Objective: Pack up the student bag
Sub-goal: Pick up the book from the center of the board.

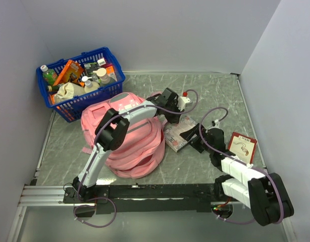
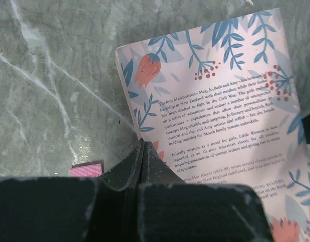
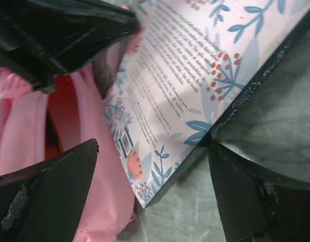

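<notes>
Currently I see the student bag (image 1: 137,151) lying slumped on the grey marbled table (image 1: 220,96), left of centre, just in front of the blue basket (image 1: 89,103) that holds bottles and packets in the far-left corner. My left arm reaches across the top of the bag to its right side. Just beside the bag there lies a Little Women paperback (image 1: 176,135), back cover up, its blurb and floral print readable from the left wrist. The left gripper (image 2: 143,148) is clenched tight with nothing between its jaws, its tip over the lower-left part of that cover; I cannot tell whether it touches the paper. A short end of pink strap (image 2: 87,170) shows on the table beside it. The right gripper (image 3: 154,146) is spread wide and grasps nothing: its fingers (image 3: 59,196) straddle the near corner of the paperback, one over the bag's pink fabric, the other at the book's long edge above bare table. From that wrist the book's corner lies against the pink fabric. A red-bordered card (image 1: 242,146) lies flat on the table at the right, near the right arm.
</notes>
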### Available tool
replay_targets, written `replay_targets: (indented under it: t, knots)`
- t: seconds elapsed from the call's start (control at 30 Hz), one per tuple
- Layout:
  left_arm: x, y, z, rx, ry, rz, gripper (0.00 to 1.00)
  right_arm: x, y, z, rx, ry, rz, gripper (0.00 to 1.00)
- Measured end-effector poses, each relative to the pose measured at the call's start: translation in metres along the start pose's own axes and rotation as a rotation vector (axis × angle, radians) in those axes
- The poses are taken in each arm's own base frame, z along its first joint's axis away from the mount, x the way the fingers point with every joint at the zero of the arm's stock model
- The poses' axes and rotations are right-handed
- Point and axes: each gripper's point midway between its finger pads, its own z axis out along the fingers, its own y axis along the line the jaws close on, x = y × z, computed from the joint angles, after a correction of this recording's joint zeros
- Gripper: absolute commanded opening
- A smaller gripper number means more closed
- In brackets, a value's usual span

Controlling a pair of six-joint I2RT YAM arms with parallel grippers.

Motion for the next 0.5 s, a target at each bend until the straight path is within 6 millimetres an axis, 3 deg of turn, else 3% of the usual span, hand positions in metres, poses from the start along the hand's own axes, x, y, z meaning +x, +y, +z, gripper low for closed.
replay_targets:
  t: [0.2, 0.37, 0.43, 0.5]
  knots:
    - [-0.001, 0.005, 0.0, -0.005, -0.009, -0.016, 0.01, -0.01, 0.027, -0.011, -0.086, -0.035, -0.051, 0.95]
    - [0.001, 0.008, 0.001, -0.001, -0.01, -0.037, 0.01, -0.038, 0.074, -0.018, -0.219, -0.127, -0.088, 0.95]
    - [0.015, -0.009, 0.008, 0.076, 0.029, -0.075, 0.01, -0.052, 0.09, -0.02, -0.276, -0.185, -0.101, 0.95]
    - [0.021, -0.033, 0.015, 0.16, 0.049, -0.099, 0.01, -0.057, 0.09, -0.016, -0.272, -0.206, -0.099, 0.95]
